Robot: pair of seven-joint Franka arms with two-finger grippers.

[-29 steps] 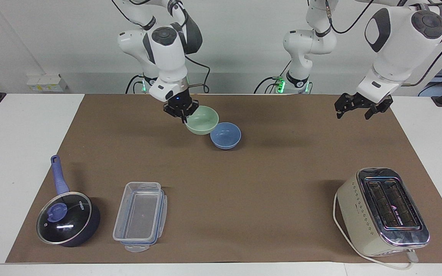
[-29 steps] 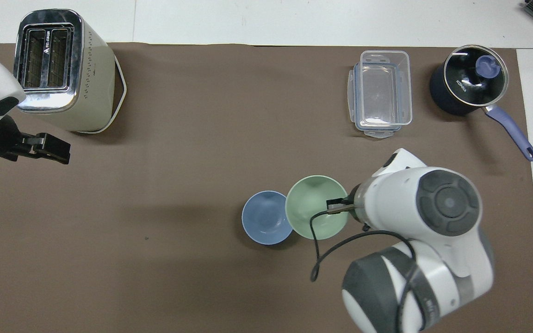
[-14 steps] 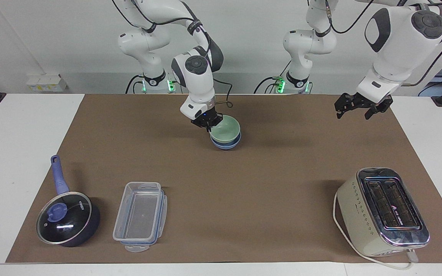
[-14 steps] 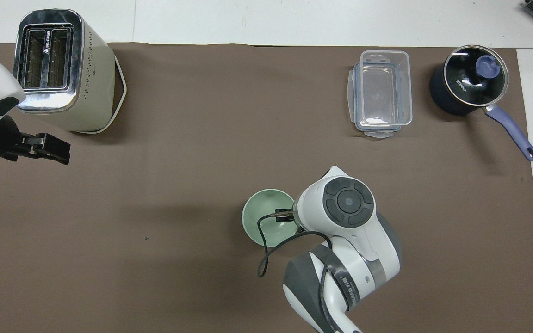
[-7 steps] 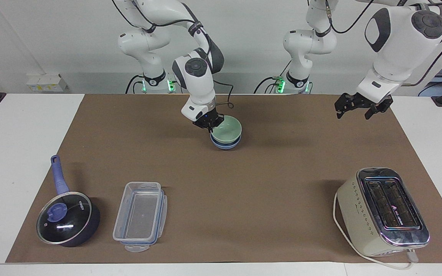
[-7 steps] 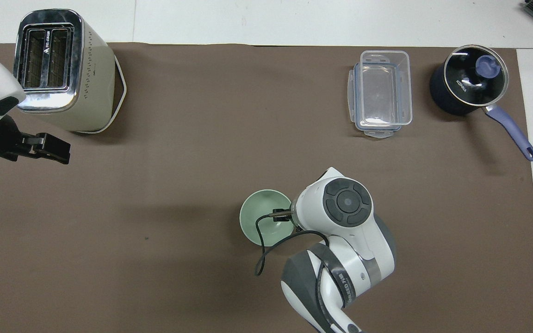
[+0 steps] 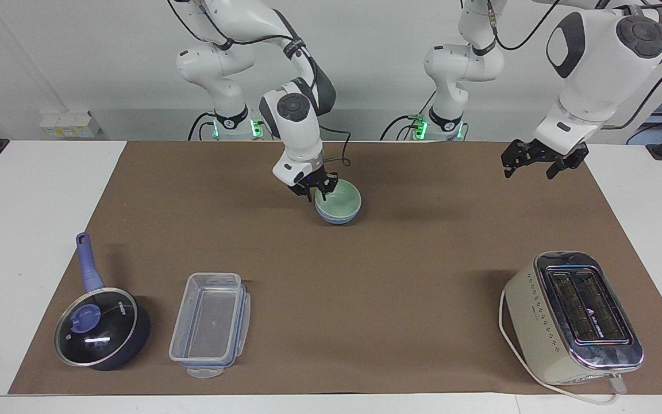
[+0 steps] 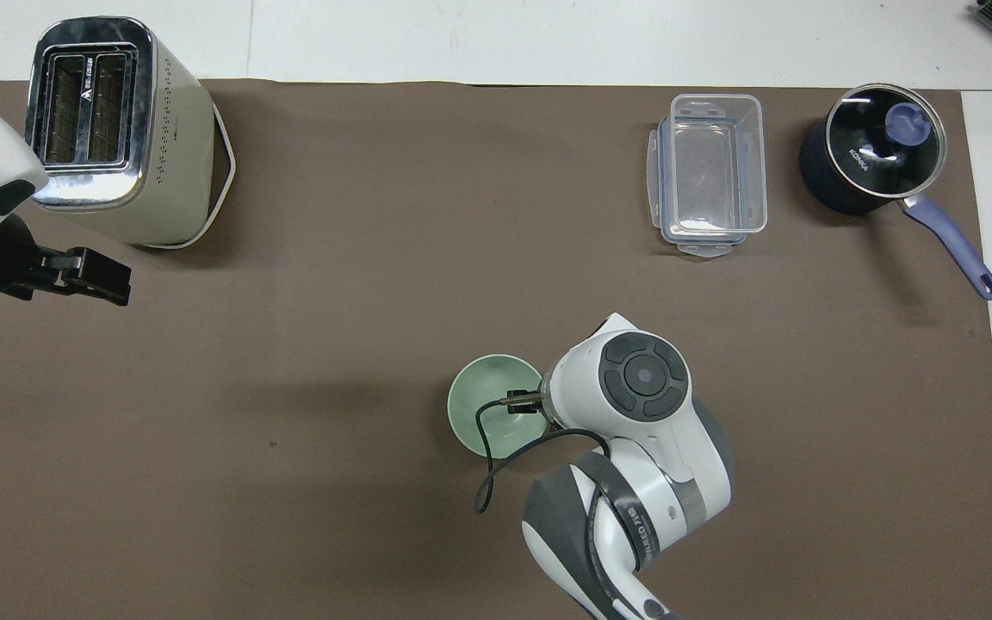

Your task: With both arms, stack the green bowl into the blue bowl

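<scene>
The green bowl (image 7: 340, 199) sits nested inside the blue bowl (image 7: 337, 218), of which only a band of the outer wall shows under it. From overhead the green bowl (image 8: 489, 403) covers the blue one completely. My right gripper (image 7: 315, 187) is at the green bowl's rim on the side toward the right arm's end, fingers parted astride the rim, open. In the overhead view its own wrist hides most of it. My left gripper (image 7: 539, 162) hangs open and empty over the mat at the left arm's end, waiting.
A cream toaster (image 7: 575, 316) stands at the left arm's end, far from the robots. A clear plastic container (image 7: 210, 325) and a dark-blue lidded saucepan (image 7: 101, 328) lie at the right arm's end, also far from the robots. Brown mat (image 7: 400, 270) covers the table.
The right arm carried the green bowl over the blue bowl and lowered it in. Its fingers, shut on the rim before, have now spread apart. The left arm has not moved.
</scene>
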